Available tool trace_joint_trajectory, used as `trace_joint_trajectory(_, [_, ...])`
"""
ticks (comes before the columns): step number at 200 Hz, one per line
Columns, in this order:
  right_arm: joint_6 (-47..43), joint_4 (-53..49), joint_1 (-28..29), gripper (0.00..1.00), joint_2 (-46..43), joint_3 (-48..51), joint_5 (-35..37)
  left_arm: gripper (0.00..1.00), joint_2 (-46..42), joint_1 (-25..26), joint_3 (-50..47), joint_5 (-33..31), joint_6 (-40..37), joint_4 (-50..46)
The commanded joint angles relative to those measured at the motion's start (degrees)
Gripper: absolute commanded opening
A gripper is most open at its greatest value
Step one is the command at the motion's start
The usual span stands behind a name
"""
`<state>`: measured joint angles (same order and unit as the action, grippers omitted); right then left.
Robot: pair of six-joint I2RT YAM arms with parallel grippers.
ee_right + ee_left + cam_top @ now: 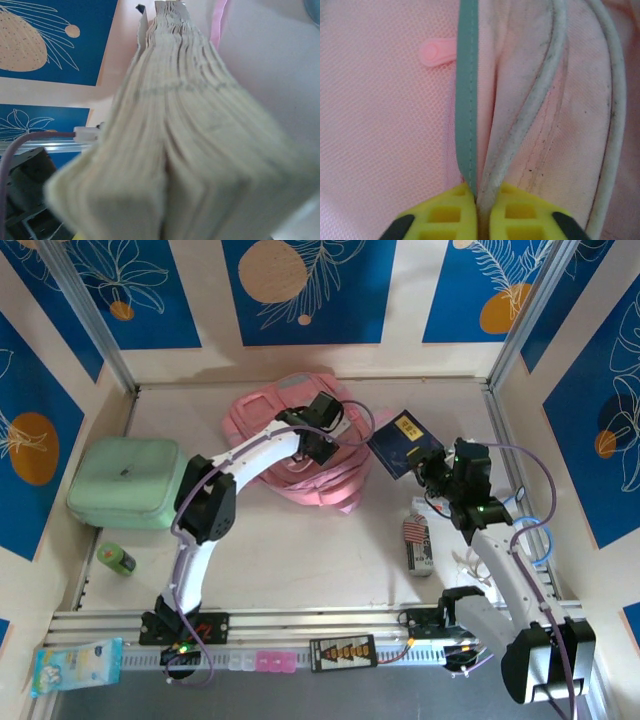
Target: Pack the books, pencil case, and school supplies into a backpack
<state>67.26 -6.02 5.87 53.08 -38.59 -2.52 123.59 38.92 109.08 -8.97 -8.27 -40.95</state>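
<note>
Gripping the backpack (380,125), left gripper (479,205): yellow fingertips pressed together, pinching a teal trim strip (466,100) and a soiled white piping cord (540,100) on the pink fabric. Strip and cord run from the tips toward 12 o'clock in the left wrist view.

Pink zipper pull tab (436,52): at 11 o'clock of the tips, lying flat, its end touching the teal strip.

Backpack, top view: crumpled pink heap at the far middle of the table (300,550). The left arm reaches over it, with the gripper set toward its 3 o'clock side.

Right gripper (428,468): closed on the books (400,440), holding them tilted. Uppermost cover is dark blue with a yellow title strip. The books extend from the gripper toward 10 o'clock, and their far corner is near the backpack's 3 o'clock edge; contact cannot be told. In the right wrist view the books (185,140) show cream page edges, blurred, with a split down the middle.

Flag-print pack (416,531): flat on the table at 6 o'clock of the right gripper.

Grey-white oblong (421,557): just beside the pack, at its 6 o'clock.

Green cylinder (116,558): near the table's left edge, at 8 o'clock of the backpack, well apart from both grippers.

Mint-green soft case (125,480): at 9 o'clock of the backpack, at 12 o'clock of the cylinder.

Blue tissue pack (75,665): on the near rail, at 7 o'clock of the cylinder.
</note>
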Motion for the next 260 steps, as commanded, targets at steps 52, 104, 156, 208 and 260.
trace_joint_trajectory(52, [-7.25,-4.82,-0.92,0.0,-5.47,1.53,1.48,0.0,-19.51,0.04,-10.32,-4.87,3.3,12.41])
trace_joint_trajectory(104, [-7.97,-2.45,2.85,0.0,-8.69,6.22,-5.22,0.0,-22.44,0.03,-10.57,-4.41,5.37,15.69])
trace_joint_trajectory(156, [2.38,10.12,11.99,0.01,-2.92,8.03,-4.89,0.0,-20.89,0.07,-7.87,-3.21,6.15,15.89])
trace_joint_trajectory(208, [7.69,19.71,15.67,0.01,10.26,2.39,-3.89,0.0,-21.17,-0.01,-7.12,-1.16,6.69,15.8])
trace_joint_trajectory(260, [10.21,27.15,17.94,0.0,22.79,-3.98,-3.11,0.0,-21.5,-0.15,-6.6,0.79,7.11,14.74])
